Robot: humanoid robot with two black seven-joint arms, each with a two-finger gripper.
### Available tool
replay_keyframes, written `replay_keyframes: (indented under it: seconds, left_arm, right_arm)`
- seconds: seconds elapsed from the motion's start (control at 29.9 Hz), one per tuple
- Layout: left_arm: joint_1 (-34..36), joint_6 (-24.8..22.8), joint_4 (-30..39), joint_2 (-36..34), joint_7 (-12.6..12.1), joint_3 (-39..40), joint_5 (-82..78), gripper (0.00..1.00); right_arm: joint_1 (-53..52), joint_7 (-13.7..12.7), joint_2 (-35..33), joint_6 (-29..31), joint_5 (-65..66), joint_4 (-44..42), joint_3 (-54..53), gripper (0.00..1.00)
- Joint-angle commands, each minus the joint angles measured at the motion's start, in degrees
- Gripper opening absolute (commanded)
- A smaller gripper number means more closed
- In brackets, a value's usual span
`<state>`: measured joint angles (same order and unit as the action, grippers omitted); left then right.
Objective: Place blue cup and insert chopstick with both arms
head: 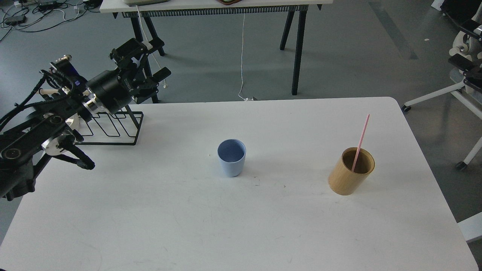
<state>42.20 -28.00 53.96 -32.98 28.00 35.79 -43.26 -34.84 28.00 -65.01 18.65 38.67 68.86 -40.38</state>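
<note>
The blue cup (231, 162) stands upright and empty near the middle of the white table (241, 233). The pink chopstick (361, 137) leans inside the tan wooden holder (349, 174) at the right. My left gripper (148, 60) is open and empty, raised above the table's far left corner, well left of the cup. Dark parts of my right gripper (467, 69) show at the right edge, off the table, far from the holder; its fingers cannot be told apart.
A black wire rack (113, 128) sits at the table's far left under my left arm. A white office chair (465, 84) stands off the right side. A trestle table (293, 45) stands behind.
</note>
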Motion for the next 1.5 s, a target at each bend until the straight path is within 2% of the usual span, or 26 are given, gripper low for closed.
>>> replay_keyframes:
  seconds: [0.0,0.13,0.3,0.5,0.7,0.9,0.97,1.1,1.27,1.37,1.47]
  left_arm:
    - [-0.10,0.00,0.00,0.11,0.00,0.16,-0.07,0.98]
    - [-0.28,0.00,0.00,0.19,0.00,0.16,-0.16,0.98]
    - [-0.28,0.00,0.00,0.11,0.00,0.33,-0.16,0.98]
    - [-1.07,0.00,0.00,-0.07,0.00,0.33,-0.24,0.98]
    - [-1.42,0.00,0.00,0.28,0.00,0.24,-0.33,0.98]
    - [-2.74,0.00,0.00,0.90,0.00,0.16,-0.42,0.99]
    - [-3.27,0.00,0.09,0.90,0.00,-0.20,-0.42,0.99]
    - [-4.15,0.00,0.09,0.90,0.00,-0.20,-0.42,0.99]
    - [-4.85,0.00,0.09,0.90,0.00,-0.11,-0.42,0.99]
    - [-5.20,0.00,0.09,0.90,0.00,0.15,-0.42,0.99]
    - [-5.38,0.00,0.09,0.90,0.00,0.24,-0.42,0.99]
  right_arm:
    - [0.21,0.00,-1.43,-3.52,3.94,3.38,1.79,0.99]
    - [0.21,0.00,-4.50,-10.29,7.28,7.77,3.73,0.99]
    - [0.21,0.00,-7.23,-14.43,13.43,11.64,6.36,0.99]
    - [0.21,0.00,-7.85,-22.51,20.90,12.71,11.11,0.99]
    - [0.30,0.00,-7.06,-25.33,30.83,13.58,13.66,0.99]
    - [0.30,0.00,-2.67,-26.47,35.42,12.97,19.63,0.99]
    - [0.30,0.00,0.22,-28.75,35.59,12.19,22.79,0.99]
    - [0.30,0.00,6.55,-33.68,35.59,6.57,26.75,0.99]
    - [0.30,0.00,12.45,-33.77,35.59,0.94,27.02,0.98]
    - [0.30,0.00,14.47,-33.86,35.50,-0.82,27.02,0.95]
    - [0.30,0.00,17.28,-33.77,35.50,-2.93,27.11,0.87]
